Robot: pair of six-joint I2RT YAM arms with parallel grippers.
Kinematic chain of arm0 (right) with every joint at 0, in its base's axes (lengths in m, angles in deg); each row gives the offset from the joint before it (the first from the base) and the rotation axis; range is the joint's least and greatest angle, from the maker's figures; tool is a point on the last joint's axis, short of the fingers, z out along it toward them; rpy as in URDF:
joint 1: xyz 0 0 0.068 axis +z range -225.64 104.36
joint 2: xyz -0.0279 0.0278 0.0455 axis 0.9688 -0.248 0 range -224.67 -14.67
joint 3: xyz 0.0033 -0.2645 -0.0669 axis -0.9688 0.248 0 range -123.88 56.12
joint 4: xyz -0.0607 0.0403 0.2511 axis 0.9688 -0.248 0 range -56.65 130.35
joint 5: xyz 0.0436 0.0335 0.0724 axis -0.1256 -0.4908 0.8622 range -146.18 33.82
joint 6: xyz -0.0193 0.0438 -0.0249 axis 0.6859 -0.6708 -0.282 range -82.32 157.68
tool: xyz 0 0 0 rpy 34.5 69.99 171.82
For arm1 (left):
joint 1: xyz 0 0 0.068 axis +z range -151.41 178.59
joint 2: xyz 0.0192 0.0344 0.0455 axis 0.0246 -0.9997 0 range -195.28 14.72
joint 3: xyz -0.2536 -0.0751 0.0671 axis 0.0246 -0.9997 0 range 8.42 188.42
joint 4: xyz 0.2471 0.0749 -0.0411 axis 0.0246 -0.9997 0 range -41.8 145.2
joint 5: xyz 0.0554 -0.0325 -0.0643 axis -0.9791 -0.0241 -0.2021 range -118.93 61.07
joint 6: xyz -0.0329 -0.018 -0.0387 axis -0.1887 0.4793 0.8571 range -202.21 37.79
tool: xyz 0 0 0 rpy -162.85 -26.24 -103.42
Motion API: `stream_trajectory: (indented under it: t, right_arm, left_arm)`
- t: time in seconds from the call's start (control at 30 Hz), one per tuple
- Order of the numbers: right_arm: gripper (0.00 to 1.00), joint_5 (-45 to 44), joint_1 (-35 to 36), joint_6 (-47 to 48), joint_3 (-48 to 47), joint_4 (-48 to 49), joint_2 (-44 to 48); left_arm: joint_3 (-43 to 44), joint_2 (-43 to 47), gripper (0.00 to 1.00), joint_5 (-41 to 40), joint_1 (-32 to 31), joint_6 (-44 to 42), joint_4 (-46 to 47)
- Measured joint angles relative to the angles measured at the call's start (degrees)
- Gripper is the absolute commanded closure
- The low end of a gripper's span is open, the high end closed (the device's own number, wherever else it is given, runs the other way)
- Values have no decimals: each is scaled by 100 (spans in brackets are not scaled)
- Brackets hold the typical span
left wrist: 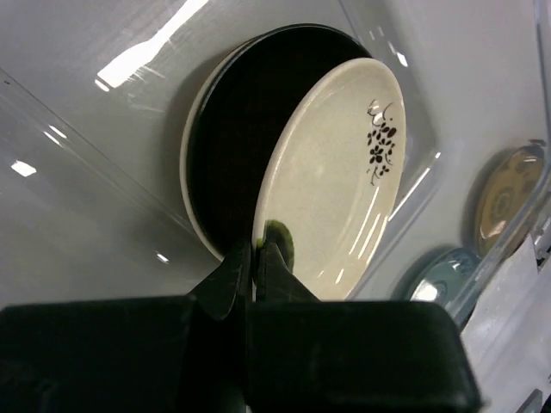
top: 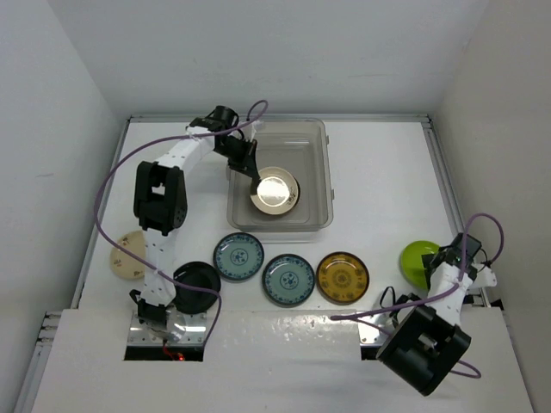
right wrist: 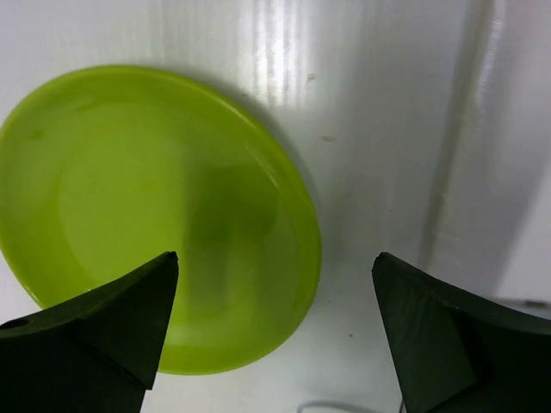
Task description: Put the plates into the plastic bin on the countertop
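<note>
The left tool (left wrist: 256, 258) is clenched on the rim of a cream plate (left wrist: 336, 181), holding it tilted inside the plastic bin (top: 323, 172), over a black plate (left wrist: 237, 129) that lies there. The right tool (right wrist: 275, 318) hangs with its jaws spread wide above the lime green plate (right wrist: 155, 215), which lies on the counter (top: 379, 172) at the right. Two blue-green plates (top: 238, 256) and an amber plate (top: 343, 277) sit in a row before the bin.

The clear plastic bin (top: 326, 172) sits far-centre on the white countertop (top: 383, 185), holding a flower-marked cream plate (left wrist: 336, 181) tilted against a glossy black plate (left wrist: 232, 146). In front lie a blue-green plate (top: 238, 256), its blue-green twin (top: 288, 280) and an amber plate (top: 343, 277); left, another black plate (top: 196, 286) and a second cream plate (top: 126, 255); right, a lime plate (top: 419, 262)
</note>
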Motion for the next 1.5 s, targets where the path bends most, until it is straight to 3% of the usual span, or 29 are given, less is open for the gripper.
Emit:
stream_trajectory:
  t: [0.1, 0.13, 0.23, 0.3, 0.53, 0.7, 0.8, 0.97, 1.1, 1.3, 1.5]
  right_arm:
    - [16, 293, 0, 269, 210, 415, -61]
    - [20, 365, 0, 350, 221, 555, -68]
    - [31, 680, -4, 514, 264, 1058, -168]
    - [40, 855, -4, 605, 291, 1388, -313]
    - [100, 1318, -9, 761, 236, 2223, -1084]
    - [100, 1768, 107, 844, -42, 2420, -1506]
    - [100, 1762, 605, 870, -321, 2170, -1429]
    - [100, 1320, 2046, 852, -1648, 1722, -1187]
    - [100, 719, 3633, 876, -3187, 1873, -1412]
    - [100, 452, 5943, 1213, -5049, 2288, -2844]
    - [100, 879, 6822, 1335, -5952, 2050, -4957]
  left_arm:
    - [2, -109, 83, -90, -2, -17, 72]
    - [2, -116, 69, -142, -7, -35, 103]
    - [2, -118, 47, -328, -22, -83, 170]
    - [2, -118, 40, -442, -33, -118, 201]
    - [94, -79, 27, -636, -20, -160, 219]
    - [234, 299, 23, -704, 249, -164, 205]
    - [232, 876, 18, -704, 688, -188, 216]
    - [-286, 2046, 16, -717, 1878, -402, 278]
    - [-1152, 2544, 15, -868, 3123, -605, 234]
    - [-2791, 2557, 14, -1276, 4929, -997, -17]
    - [-3670, 2658, 14, -1443, 6102, -1554, -149]
